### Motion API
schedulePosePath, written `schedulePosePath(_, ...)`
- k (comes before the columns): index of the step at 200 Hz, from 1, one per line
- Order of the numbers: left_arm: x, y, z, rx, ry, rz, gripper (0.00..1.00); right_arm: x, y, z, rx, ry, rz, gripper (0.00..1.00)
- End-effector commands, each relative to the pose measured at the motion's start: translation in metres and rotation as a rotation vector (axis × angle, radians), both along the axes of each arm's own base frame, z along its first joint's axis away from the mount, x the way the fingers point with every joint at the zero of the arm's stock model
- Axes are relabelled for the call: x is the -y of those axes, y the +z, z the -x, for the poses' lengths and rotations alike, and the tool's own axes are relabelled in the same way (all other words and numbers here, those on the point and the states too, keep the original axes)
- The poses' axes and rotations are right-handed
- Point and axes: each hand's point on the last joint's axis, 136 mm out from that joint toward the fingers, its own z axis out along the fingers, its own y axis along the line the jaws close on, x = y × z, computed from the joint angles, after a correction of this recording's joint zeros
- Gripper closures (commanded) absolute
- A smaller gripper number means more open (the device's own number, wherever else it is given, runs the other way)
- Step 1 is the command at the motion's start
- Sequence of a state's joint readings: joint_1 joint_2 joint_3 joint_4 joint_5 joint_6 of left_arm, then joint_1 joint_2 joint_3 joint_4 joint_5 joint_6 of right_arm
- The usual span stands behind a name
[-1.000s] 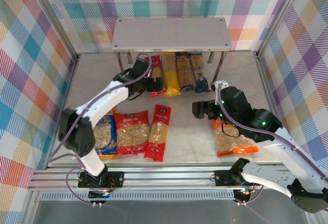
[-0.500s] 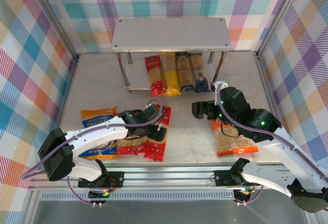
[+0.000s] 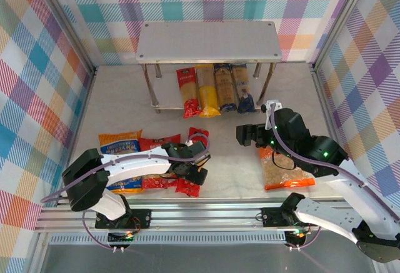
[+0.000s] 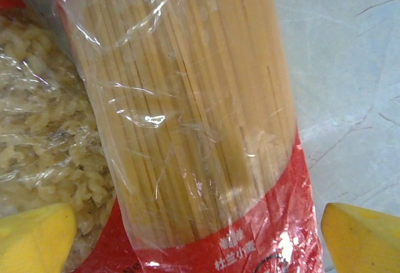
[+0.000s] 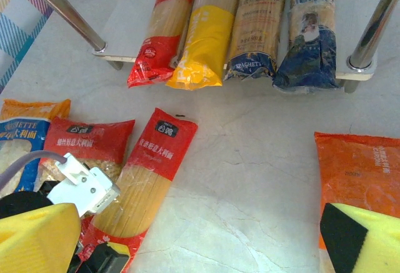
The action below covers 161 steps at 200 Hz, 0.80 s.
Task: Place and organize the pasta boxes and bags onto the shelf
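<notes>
As the left arm swings down to the lower centre of the overhead frame, the last loose red spaghetti pack [image 3: 199,137] lies lengthwise on the surface. In the wrist view its clear window of strands runs between the left fingers [image 4: 34,235], which stand spread wide on either side of it and grip nothing. A second earlier that arm was up at the shelf [image 3: 209,40], beside the row of four long packs [image 3: 224,89] lined up on the lower tier at upper centre. The move back suggests the fifth long pack is next, with closing on it the step in hand. Three wide bags are still to be shelved. The red bag [image 3: 156,142] and the blue-and-orange bag [image 3: 119,145] lie at lower left, the red one touching the spaghetti pack. The orange bag [image 3: 284,173] lies at lower right. Over its top edge the right fingers [image 5: 37,238] hover spread and empty, barely shifted over the past second. The shelf's upper board is bare, so about half the job looks left. The pale marbled surface [image 3: 234,160] sits inside pastel checked cloth walls [image 3: 37,67], with an aluminium rail [image 3: 206,213] along the bottom of the frame.
</notes>
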<state>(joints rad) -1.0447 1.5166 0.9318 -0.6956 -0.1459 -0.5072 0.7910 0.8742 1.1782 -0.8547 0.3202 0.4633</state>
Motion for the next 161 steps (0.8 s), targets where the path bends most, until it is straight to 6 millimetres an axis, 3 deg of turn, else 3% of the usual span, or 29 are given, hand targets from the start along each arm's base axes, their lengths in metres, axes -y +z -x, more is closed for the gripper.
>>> schedulePosePath(1, 0.009, -0.005, 0.001, -0.021, 0.016, 0.022, 0.00, 0.002, 0.001, 0.002, -0.001, -0.007, -0.018, 0.01)
schedulePosePath(107, 0.025, -0.033, 0.003, -0.083, 0.001, 0.007, 0.00, 0.010, 0.003, 0.007, 0.013, -0.017, -0.026, 0.01)
schedulePosePath(161, 0.033, -0.019, 0.000, -0.012, -0.048, -0.066, 0.00, 0.009, 0.004, 0.007, 0.011, -0.012, -0.026, 0.01)
